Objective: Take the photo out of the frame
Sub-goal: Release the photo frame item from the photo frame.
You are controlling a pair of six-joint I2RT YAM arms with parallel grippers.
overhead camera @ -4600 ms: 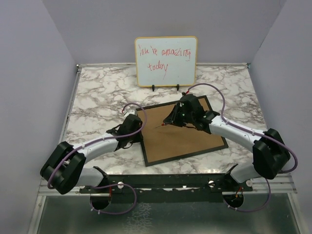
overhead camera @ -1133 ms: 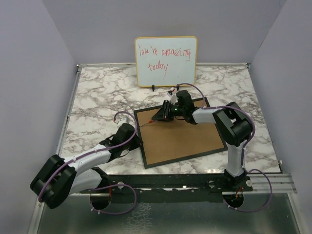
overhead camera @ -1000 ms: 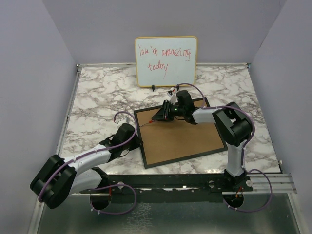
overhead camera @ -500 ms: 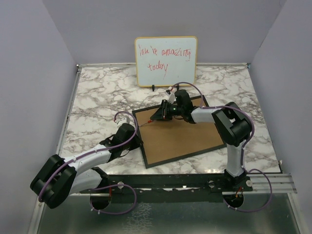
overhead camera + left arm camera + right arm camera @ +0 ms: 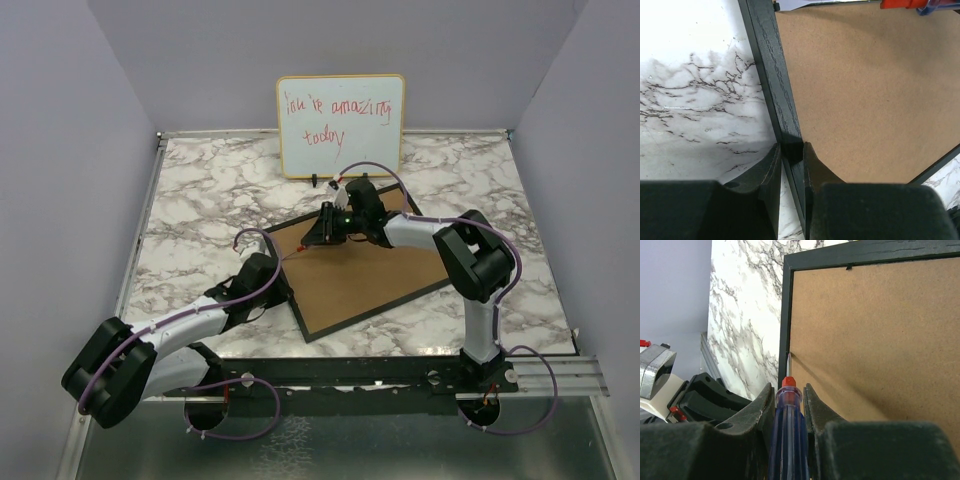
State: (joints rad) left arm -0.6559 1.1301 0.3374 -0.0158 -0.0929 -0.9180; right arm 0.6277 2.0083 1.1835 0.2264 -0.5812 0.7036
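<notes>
The frame (image 5: 437,283) lies face down on the marble table, its brown back panel (image 5: 365,275) up. The photo is hidden under the panel. My left gripper (image 5: 281,287) is shut on the frame's left black rail (image 5: 767,75), one finger on each side, as the left wrist view (image 5: 791,155) shows. My right gripper (image 5: 328,232) is shut on a blue-handled screwdriver (image 5: 787,410) with a red collar. Its metal tip (image 5: 789,358) touches the seam between the back panel (image 5: 875,340) and the left rail (image 5: 785,310). The screwdriver also shows in the left wrist view (image 5: 905,4).
A wood-edged whiteboard (image 5: 341,125) with red handwriting stands on small feet at the back, just behind the right arm. Purple walls close the table on both sides and behind. The left arm (image 5: 700,390) lies beside the frame's left rail.
My right gripper has moved back and left with the screwdriver, to the panel's left seam. The frame has turned slightly on the table. The left gripper keeps its hold.
</notes>
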